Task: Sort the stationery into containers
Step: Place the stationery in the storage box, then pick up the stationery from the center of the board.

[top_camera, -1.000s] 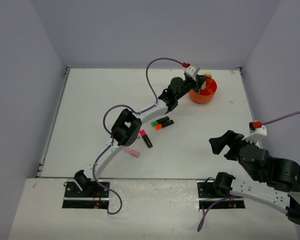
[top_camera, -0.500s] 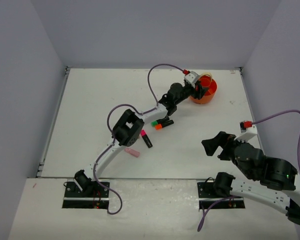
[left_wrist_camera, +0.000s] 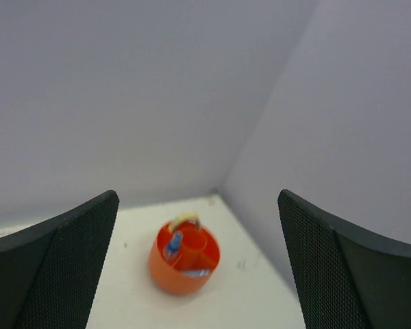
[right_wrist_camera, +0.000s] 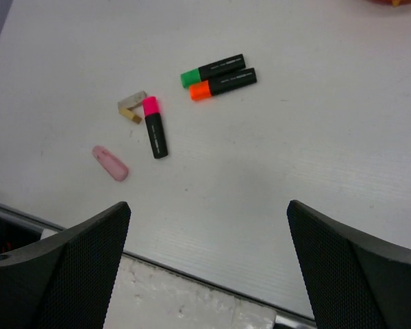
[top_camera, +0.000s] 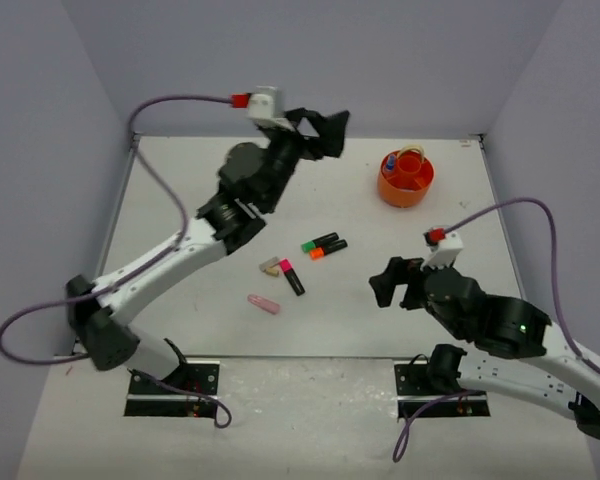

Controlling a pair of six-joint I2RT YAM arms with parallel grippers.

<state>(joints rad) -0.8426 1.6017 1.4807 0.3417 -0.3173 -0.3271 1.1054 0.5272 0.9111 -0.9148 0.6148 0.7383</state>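
Observation:
The round orange tub stands at the back right; in the left wrist view it holds a clear glue bottle with a blue cap, a tan rubber band at its far rim and a blue eraser. On the table middle lie a green-capped highlighter, an orange-capped one, a pink-capped one, a tan-grey piece and a pink eraser. They also show in the right wrist view: green, orange, pink, eraser. My left gripper is open and empty, raised left of the tub. My right gripper is open and empty.
Grey walls enclose the table on the left, back and right. The table's front edge runs on the near side of my right gripper's fingers. The arm bases sit at the near edge.

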